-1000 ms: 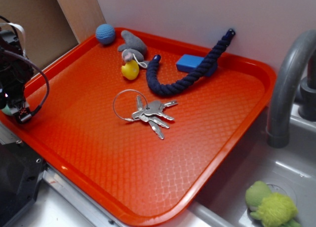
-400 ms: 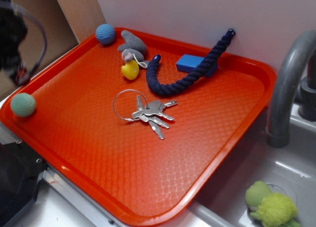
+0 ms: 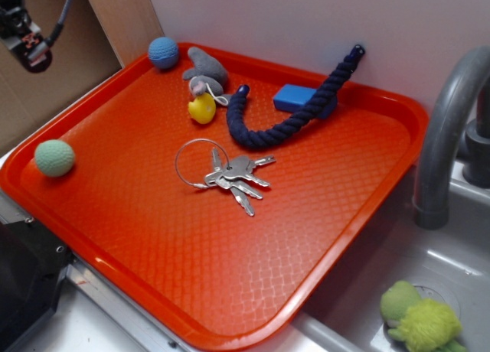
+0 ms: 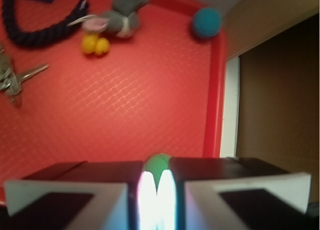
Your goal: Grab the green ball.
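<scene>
Pale mint-green crocheted yarn ball (image 3: 54, 158) loose at tray's nine o'clock; black gripper (image 4: 156, 190) above, fingers nearly touching, empty; grasp pending; next: spread, descend.

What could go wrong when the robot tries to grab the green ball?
1. The green ball is round and sits close to the tray's left rim. A bump could make it roll away, or the rim could get in a finger's way.
2. The gripper is high above it, and in the wrist view its fingers look shut. If it came down that way, it would push the ball instead of holding it.
3. The blue ball looks much alike.
</scene>
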You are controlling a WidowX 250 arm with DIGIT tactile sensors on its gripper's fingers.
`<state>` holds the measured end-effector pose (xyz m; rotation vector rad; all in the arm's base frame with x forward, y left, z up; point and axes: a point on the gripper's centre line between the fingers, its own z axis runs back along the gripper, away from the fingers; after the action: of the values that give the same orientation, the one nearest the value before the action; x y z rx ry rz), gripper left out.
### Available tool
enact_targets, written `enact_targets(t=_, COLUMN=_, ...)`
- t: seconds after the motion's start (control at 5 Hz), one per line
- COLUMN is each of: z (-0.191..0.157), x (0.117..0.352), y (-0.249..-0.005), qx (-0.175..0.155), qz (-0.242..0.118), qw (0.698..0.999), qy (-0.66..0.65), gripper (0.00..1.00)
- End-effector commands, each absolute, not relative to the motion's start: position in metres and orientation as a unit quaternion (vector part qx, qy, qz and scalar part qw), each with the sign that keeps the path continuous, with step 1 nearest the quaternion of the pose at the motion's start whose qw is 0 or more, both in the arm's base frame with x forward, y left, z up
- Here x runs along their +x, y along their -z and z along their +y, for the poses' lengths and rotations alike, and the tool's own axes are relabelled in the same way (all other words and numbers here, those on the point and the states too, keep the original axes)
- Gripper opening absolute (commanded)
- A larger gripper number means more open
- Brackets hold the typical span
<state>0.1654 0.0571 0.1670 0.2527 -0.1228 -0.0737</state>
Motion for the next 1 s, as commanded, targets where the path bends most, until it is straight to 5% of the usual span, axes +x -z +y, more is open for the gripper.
enact_targets(t=0.0, z=0.104, x=0.140, y=-0.124, qx=0.073, qz=-0.011, qw=0.997, qy=-0.016, gripper=1.00)
enact_targets(t=0.2, z=0.120, x=0.129, y=-0.095, qx=0.069, qz=0.009, qw=0.998, qy=-0.001, gripper=1.00)
enact_targets(t=0.4, z=0.123, x=0.123, y=-0.075, qx=0.109, qz=0.042, qw=0.993, qy=-0.010, gripper=1.00)
enact_targets(t=0.8, z=0.117, x=0.126, y=-0.044, qx=0.109, qz=0.061, qw=0.992, qy=0.013, gripper=1.00)
